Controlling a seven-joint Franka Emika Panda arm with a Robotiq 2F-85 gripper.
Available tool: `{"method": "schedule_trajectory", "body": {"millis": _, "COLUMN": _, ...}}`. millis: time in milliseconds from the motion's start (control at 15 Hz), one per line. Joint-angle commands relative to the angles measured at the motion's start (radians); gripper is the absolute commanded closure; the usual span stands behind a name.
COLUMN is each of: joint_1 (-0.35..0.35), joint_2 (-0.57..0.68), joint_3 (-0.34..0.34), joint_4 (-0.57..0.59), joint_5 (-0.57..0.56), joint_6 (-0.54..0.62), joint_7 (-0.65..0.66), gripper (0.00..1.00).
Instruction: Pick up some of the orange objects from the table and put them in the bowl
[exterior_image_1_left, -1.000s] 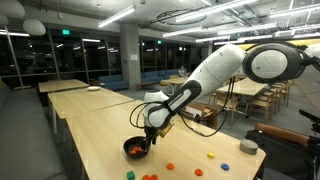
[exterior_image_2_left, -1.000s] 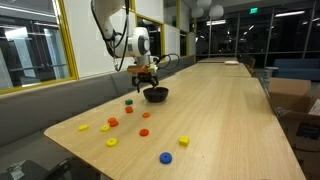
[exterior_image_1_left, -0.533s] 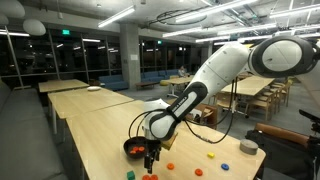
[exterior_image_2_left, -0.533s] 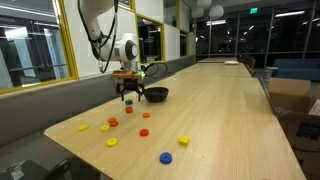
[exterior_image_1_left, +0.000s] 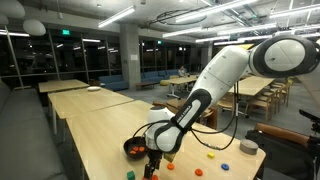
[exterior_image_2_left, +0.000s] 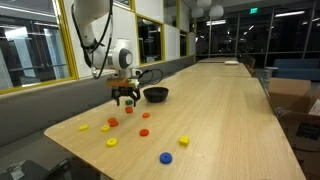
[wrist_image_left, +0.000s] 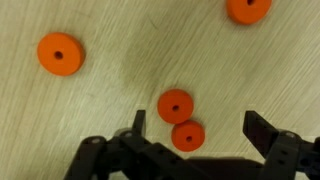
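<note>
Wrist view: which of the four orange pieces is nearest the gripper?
The lower piece of the central pair, between the fingers of the open gripper. Its partner sits just above; the upper-left piece and upper-right piece lie farther off.

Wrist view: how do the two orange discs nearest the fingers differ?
The upper orange disc looks slightly larger than the lower orange disc. The upper one lies mostly beyond the fingers; the lower one sits between them. Both are flat, round and orange, lying close together on the pale table.
</note>
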Motion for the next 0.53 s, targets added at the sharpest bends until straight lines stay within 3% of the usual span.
{"method": "schedule_trajectory", "body": {"millis": 0, "joint_1": 0.079, "joint_2": -0.026, "joint_3": -0.078, "joint_4": -0.052, "joint_5": -0.051, "joint_6": 0.049, "joint_7": 0.103, "gripper": 0.0}}
{"method": "schedule_trajectory", "body": {"millis": 467, "joint_1": 0.175, "joint_2": -0.013, "joint_3": -0.172, "joint_4": -0.048, "joint_5": -0.131, "joint_6": 0.037, "joint_7": 0.248, "gripper": 0.0}}
